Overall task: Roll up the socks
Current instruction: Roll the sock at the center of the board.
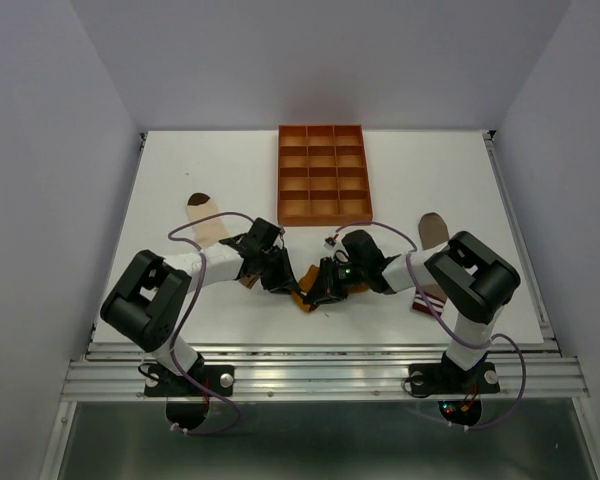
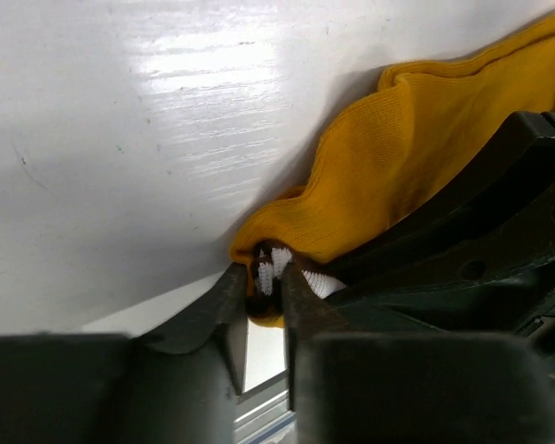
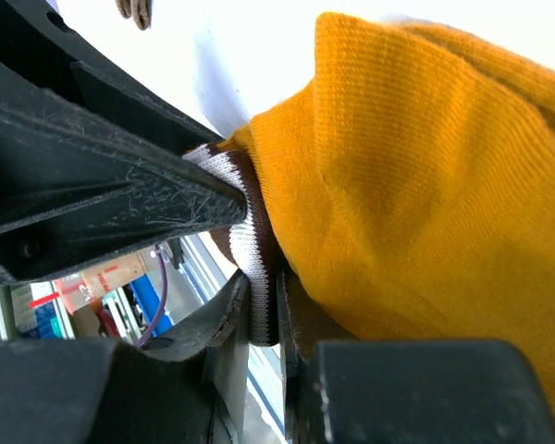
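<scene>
Socks: three, small, knitted fabric, all lying on the white flat surface [image 1: 160, 170].

Item 1: mustard-yellow sock [image 2: 398, 157], ribbed knit, bunched in soft folds at the near middle of the surface. Its brown-and-white striped cuff [image 3: 250, 222] is drawn out between the two pincers, which meet nose to nose.

Left pincer [image 2: 264, 296]: black, two-fingered, clenched on the striped cuff, with the fabric squeezed into the narrow gap between the fingers. The left arm stands with its elbow raised over its base. The forearm slants down and inward, and the wrist sits low at the surface.

Right pincer [image 3: 262, 319]: same make, clamped on the same cuff from the opposite side. The right arm mirrors the left, with elbow high, forearm angled inward and wrist low.

Item 2: cream-tan sock with a brown toe [image 1: 208, 218], flat, at the left, just beyond the left forearm.

Item 3: taupe-brown sock [image 1: 433, 228], flat, at the right. Its middle is hidden under the right arm, and a striped end shows on the near side.

Item 4: orange gridded tray [image 1: 280, 175] with rectangular compartments, at the far middle, apart from every sock.
</scene>
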